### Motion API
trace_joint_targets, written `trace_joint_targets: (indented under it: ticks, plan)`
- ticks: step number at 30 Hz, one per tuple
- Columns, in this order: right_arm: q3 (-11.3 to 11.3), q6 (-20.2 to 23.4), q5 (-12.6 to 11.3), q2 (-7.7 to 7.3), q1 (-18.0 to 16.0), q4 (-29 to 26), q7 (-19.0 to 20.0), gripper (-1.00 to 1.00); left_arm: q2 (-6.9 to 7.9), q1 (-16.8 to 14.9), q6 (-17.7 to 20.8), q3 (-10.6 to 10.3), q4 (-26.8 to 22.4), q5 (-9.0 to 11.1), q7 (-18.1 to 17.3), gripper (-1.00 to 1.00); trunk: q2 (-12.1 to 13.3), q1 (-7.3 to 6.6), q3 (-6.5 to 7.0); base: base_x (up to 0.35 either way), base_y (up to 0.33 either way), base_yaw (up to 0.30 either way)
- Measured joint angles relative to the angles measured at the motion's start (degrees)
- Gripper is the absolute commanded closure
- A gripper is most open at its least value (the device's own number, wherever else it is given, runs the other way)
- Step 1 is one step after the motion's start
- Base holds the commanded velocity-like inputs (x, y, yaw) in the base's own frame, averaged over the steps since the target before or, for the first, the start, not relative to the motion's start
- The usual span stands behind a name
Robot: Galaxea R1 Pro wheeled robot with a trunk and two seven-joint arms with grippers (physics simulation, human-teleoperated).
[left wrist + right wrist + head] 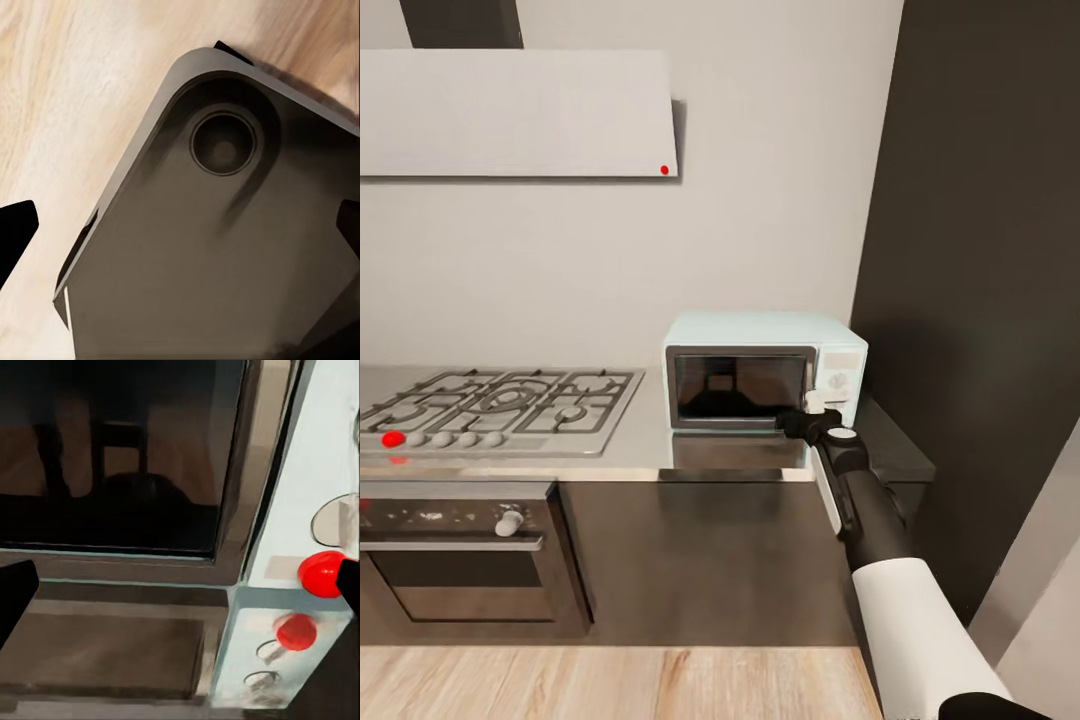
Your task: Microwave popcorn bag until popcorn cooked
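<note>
The pale mint-blue microwave (pixel 765 368) stands on the grey steel countertop (pixel 630 440) against the wall, its dark glass door shut. My right gripper (pixel 800 418) is open at the microwave's lower right front corner. In the right wrist view the gripper (pixel 180 592) is close to the door glass (pixel 120 450), with the round red light (pixel 321 572) beside one fingertip (pixel 349 585). A dim rounded shape shows behind the glass; I cannot tell whether it is the popcorn bag. My left gripper (pixel 180 232) hangs open over the robot's base.
A gas hob (pixel 500 398) with a red knob (pixel 393 438) lies left of the microwave, above a built-in dark oven (pixel 455 550). A range hood (pixel 515 112) hangs overhead. A tall dark panel (pixel 980 250) stands just right of the microwave. The floor (pixel 610 685) is wooden.
</note>
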Motion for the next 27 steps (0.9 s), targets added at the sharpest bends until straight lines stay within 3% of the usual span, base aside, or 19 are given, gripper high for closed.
trace_joint_targets:
  ticks: [5,7,16,27]
  plan:
    - [-4.6,-0.8,0.0,-0.01,0.0,0.0,-1.6,-1.00,0.02,0.0,-0.1,0.0,0.0,0.0,0.1,-1.00,0.0,0.03,0.00,0.069,0.000,0.000]
    - [-5.3,-1.0,0.2,-0.01,0.0,0.0,-1.7,-1.00,0.02,0.0,-0.1,0.0,0.0,0.1,0.1,-1.00,0.0,0.03,0.00,0.008,0.000,0.000]
    - [-5.6,-1.0,0.4,-0.01,0.0,-0.1,-1.2,-1.00,0.02,0.0,-0.1,0.0,0.0,0.2,0.0,-1.00,0.0,0.03,0.00,0.015,0.000,0.000]
    - [-5.5,-0.8,0.4,-0.04,0.0,-0.2,-0.9,-1.00,0.02,0.0,0.0,-0.1,0.0,0.0,0.0,-1.00,0.0,0.02,0.00,0.226,0.000,0.000]
